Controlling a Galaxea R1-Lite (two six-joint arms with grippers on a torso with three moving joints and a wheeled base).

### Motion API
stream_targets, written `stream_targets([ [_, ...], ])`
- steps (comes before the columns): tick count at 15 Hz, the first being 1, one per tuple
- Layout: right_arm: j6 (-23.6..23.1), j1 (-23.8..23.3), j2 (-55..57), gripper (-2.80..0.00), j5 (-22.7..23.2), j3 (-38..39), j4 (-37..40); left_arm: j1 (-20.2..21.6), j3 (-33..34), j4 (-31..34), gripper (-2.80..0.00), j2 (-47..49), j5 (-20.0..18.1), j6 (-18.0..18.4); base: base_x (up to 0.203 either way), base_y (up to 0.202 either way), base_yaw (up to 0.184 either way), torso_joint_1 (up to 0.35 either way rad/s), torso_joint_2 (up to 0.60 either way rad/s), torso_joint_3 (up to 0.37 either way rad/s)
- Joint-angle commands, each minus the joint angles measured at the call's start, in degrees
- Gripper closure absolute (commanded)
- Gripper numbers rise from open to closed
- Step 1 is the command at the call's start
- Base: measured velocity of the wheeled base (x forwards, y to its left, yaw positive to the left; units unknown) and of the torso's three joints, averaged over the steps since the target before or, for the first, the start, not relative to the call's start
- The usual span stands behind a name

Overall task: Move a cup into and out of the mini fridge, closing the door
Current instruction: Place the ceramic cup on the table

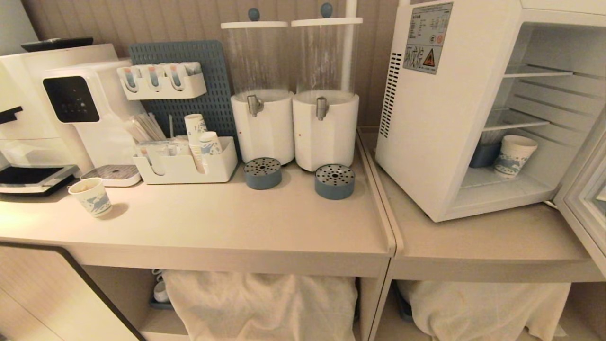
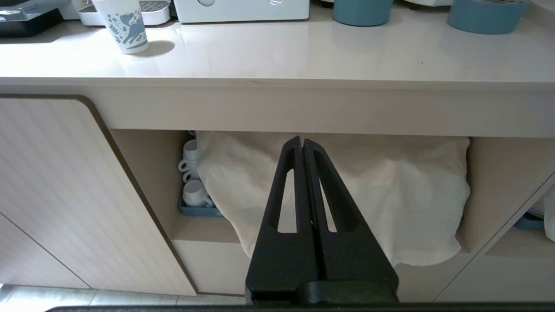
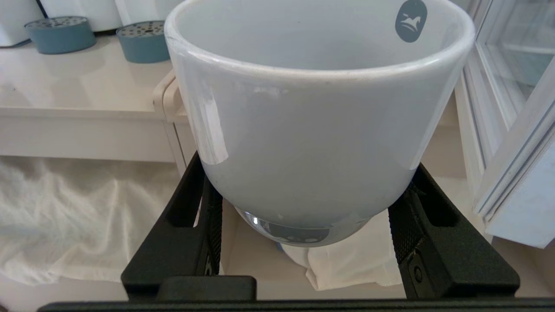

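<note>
Nearest to you, your right gripper [image 3: 303,216] clamps the cup [image 3: 312,130] between its two black fingers [image 3: 416,234], one pressing each side of the white ceramic body. The cup sits upright in the grasp, mouth open to the wrist camera, with a small blue mark [image 3: 410,21] on the inner wall by the rim. It is held off the counter, in front of the counter edge [image 3: 86,130] and beside the open door [image 3: 511,130].

Your left gripper [image 2: 302,143] hangs low in front of the cabinet, its fingers pressed flat together with nothing between them. Beyond its tips lies a white cloth [image 2: 347,190] stuffed into the open shelf under the counter, and beside the cloth a few small white cups [image 2: 193,177] stand in a blue tray [image 2: 197,211].

Neither arm shows in the head view. Up on the counter [image 1: 236,222], a patterned paper cup [image 1: 91,196] stands alone near the front left. Further back are two blue drip trays [image 1: 262,173], two white drink dispensers [image 1: 262,125], a white organiser [image 1: 184,168] with stacked paper cups, and a coffee machine [image 1: 75,99] at the far left.

On the right, the mini fridge [image 1: 426,132] stands with its door [image 1: 587,199] swung wide. Inside, on the bottom level, a patterned paper cup [image 1: 515,155] sits next to a blue container [image 1: 484,154].
</note>
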Motion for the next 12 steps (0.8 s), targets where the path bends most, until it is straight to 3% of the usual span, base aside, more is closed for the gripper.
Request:
stream_targets([
  [1,0.0,0.0,0.1,0.0,0.0,1.1,0.0,0.0,0.0,0.0,0.0,0.0,0.1,0.0,0.0,0.0,0.0,0.0,0.0,0.0],
  [5,0.1,0.0,0.1,0.0,0.0,1.1,0.0,0.0,0.0,0.0,0.0,0.0,0.1,0.0,-0.134,0.0,0.0,0.001,0.0,0.004],
  [12,0.1,0.0,0.1,0.0,0.0,1.1,0.0,0.0,0.0,0.0,0.0,0.0,0.1,0.0,0.0,0.0,0.0,0.0,0.0,0.0],
])
